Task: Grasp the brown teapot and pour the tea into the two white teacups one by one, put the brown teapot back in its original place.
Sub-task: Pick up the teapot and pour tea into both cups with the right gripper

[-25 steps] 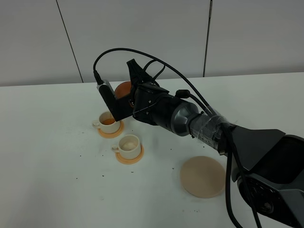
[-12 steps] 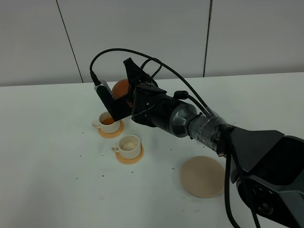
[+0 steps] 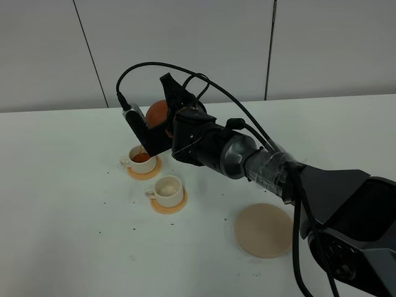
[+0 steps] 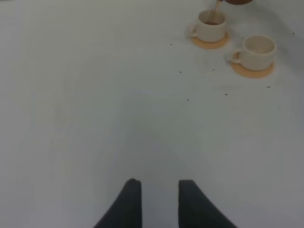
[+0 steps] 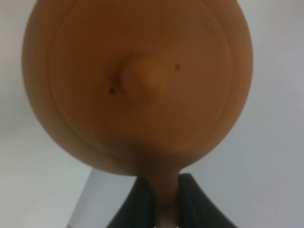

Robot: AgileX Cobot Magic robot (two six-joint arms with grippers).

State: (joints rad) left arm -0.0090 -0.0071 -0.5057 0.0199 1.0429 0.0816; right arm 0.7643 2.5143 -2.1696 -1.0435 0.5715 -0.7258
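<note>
Reddish-brown teapot (image 5: pixel 137 80), cream-white cups (image 3: pixel 168 185), orange-tan saucers (image 3: pixel 171 210), beige coaster (image 3: pixel 263 230)

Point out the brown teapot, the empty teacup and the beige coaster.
brown teapot (image 5: pixel 140 78): right wrist view, lid knob.
empty teacup (image 4: pixel 259 58): left wrist view, side wall.
beige coaster (image 3: pixel 263 230): exterior high view, bare centre.

Lab-style test bench: plain white table (image 3: pixel 62 247), bare grey panelled wall (image 3: pixel 185 43) behind
</note>
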